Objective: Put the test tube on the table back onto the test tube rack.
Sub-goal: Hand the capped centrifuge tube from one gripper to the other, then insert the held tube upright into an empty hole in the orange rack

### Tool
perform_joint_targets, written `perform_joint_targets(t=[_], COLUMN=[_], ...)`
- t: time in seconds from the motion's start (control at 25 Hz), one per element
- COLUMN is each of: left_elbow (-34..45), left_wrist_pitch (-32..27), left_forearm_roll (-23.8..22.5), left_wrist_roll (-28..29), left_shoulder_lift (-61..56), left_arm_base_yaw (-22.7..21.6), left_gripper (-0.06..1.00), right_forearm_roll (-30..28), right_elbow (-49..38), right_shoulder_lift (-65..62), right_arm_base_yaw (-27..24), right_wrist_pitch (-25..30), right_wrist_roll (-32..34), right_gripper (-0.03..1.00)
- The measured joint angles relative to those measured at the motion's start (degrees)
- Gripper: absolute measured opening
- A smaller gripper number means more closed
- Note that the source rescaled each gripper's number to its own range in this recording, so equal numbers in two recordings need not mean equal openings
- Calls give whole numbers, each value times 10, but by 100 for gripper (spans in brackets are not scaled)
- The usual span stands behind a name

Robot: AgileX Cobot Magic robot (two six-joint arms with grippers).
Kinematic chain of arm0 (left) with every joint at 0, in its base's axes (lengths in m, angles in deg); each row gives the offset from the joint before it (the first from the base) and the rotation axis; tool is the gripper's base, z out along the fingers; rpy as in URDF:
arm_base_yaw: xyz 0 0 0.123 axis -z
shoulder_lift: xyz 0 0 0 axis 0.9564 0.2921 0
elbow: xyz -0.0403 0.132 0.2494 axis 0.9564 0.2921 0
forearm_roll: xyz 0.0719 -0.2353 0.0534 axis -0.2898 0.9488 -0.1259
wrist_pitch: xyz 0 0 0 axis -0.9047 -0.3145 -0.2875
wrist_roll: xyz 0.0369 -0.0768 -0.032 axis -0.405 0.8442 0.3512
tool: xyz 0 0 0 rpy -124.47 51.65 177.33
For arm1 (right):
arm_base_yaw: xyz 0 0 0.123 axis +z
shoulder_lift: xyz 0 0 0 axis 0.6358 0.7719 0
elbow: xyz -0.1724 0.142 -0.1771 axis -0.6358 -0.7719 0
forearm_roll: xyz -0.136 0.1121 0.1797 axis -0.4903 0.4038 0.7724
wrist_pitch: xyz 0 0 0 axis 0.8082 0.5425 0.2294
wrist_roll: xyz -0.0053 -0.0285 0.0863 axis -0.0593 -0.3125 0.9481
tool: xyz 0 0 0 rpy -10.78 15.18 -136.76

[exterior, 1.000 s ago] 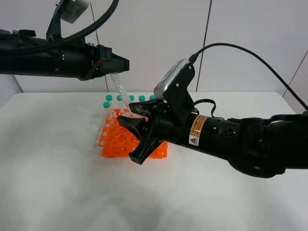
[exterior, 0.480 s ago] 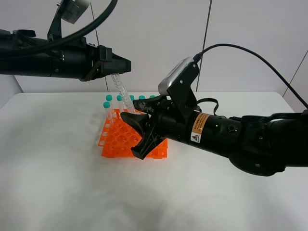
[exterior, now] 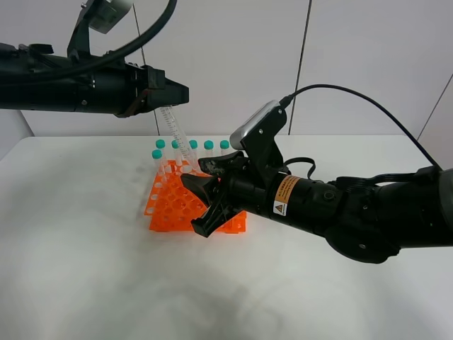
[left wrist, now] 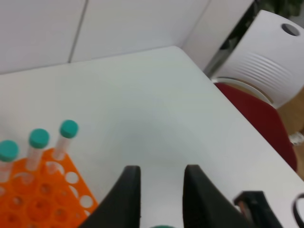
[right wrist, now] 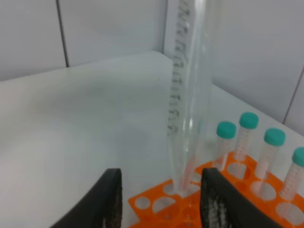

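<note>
My left gripper [exterior: 180, 95] hangs above the orange test tube rack [exterior: 166, 205], shut on the test tube [exterior: 177, 134]. The clear tube slants down, its tip at a hole in the rack's back rows. The left wrist view shows only a sliver of its teal cap [left wrist: 161, 226] between the dark fingers [left wrist: 126, 194]. In the right wrist view the tube [right wrist: 190, 95] stands tall with its tip over holes along the rack's edge. My right gripper [exterior: 190, 205] is part open above the rack near the tube's lower end, holding nothing. The white table [exterior: 85, 234] carries the rack.
Several teal-capped tubes [exterior: 192, 149] stand along the rack's back and left edge, also in the right wrist view [right wrist: 225, 137]. A white chair with a red seat [left wrist: 266, 61] stands beyond the table corner. Grey wall panels rise behind.
The right arm has shifted slightly right and lower, its gripper still open by the rack. The left gripper and the tube have barely moved.
</note>
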Motion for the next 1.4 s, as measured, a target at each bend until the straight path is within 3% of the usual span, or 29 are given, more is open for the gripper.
perform_joint_targets(t=[0.32,0.68,0.92,1.08,1.4], left_elbow=[0,0,0,0,0], left_wrist_pitch=[30,37,37,37,37], left_forearm_roll=[0,0,0,0,0], left_wrist_roll=[-15,-19,-19,-19,-19], left_shoulder_lift=[0,0,0,0,0], left_arm_base_yaw=[0,0,0,0,0], left_gripper=[0,0,0,0,0], right_forearm_roll=[1,11,26,32,37], right_elbow=[0,0,0,11,29], right_shoulder_lift=[0,0,0,0,0], right_arm_base_yaw=[-7,-69,-90,-103,-177], right_wrist_pitch=[20,83,99,139,200], right_wrist_roll=[-1,-4,-4,-4,-4], right_gripper=[72,70,71,71,71])
